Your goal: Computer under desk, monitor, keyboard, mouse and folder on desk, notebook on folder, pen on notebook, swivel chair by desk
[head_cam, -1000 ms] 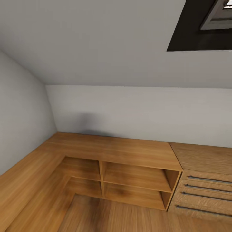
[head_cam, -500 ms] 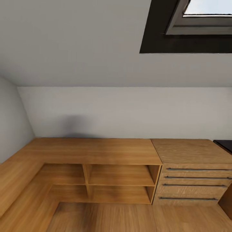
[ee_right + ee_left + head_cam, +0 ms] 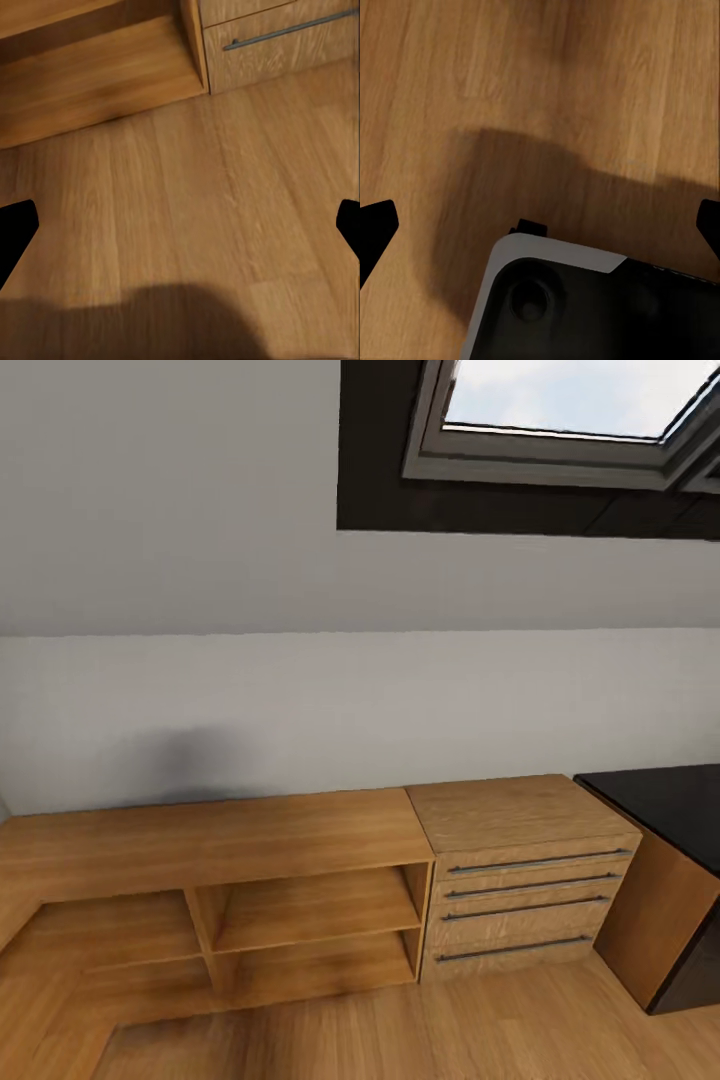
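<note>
None of task's things in sight; no judging weight or grip place yet. Ahead: low open shelf (image 3: 300, 905), drawer chest (image 3: 520, 880), dark cabinet (image 3: 670, 880), skylight (image 3: 570, 410). Left fingers (image 3: 376, 225) spread wide, empty, above wooden floor (image 3: 547, 90). Right fingers (image 3: 16, 225) also wide, empty, shelf beyond.

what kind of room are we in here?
Probably an attic-style room in a home: a skylight sits in a sloped ceiling above a low open wooden shelf unit, a four-drawer chest and wood plank flooring. Nothing in view confirms it is the bedroom.
</note>
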Robot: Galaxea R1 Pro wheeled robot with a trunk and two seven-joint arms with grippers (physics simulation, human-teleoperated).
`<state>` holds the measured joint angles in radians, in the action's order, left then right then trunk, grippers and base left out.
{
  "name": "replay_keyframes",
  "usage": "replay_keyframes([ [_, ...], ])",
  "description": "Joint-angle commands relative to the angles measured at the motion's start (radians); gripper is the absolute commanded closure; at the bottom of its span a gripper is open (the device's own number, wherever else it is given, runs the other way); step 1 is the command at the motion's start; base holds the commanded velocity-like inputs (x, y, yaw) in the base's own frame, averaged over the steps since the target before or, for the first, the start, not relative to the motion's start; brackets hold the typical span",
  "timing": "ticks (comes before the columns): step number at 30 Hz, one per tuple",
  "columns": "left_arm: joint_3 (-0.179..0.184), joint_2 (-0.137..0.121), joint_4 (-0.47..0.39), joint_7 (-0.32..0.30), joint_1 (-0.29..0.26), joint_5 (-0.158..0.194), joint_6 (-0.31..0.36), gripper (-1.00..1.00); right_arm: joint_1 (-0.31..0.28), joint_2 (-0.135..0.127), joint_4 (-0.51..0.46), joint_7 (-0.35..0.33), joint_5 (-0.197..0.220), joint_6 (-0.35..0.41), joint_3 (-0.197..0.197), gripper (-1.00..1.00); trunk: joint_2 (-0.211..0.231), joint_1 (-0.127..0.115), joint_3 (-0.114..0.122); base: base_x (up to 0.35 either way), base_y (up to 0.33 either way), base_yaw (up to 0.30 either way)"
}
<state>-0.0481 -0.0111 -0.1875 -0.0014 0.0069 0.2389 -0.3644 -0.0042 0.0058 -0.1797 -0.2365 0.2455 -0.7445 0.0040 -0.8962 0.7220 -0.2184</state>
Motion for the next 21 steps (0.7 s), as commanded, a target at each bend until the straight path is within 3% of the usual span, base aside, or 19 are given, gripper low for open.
replay_keyframes([
  [1,-0.004,0.0,0.0,0.0,0.001,-0.001,-0.001,-1.0,0.0,0.0,0.0,-0.009,0.011,-0.001,0.0,-1.0,-0.001,0.0,0.0,0.0,-0.175,-0.3],
  [21,-0.004,0.0,0.008,0.0,0.001,-0.001,-0.001,-1.0,0.0,0.0,0.0,-0.009,0.005,0.003,0.001,-1.0,-0.001,0.0,0.01,0.0,-0.175,-0.3],
])
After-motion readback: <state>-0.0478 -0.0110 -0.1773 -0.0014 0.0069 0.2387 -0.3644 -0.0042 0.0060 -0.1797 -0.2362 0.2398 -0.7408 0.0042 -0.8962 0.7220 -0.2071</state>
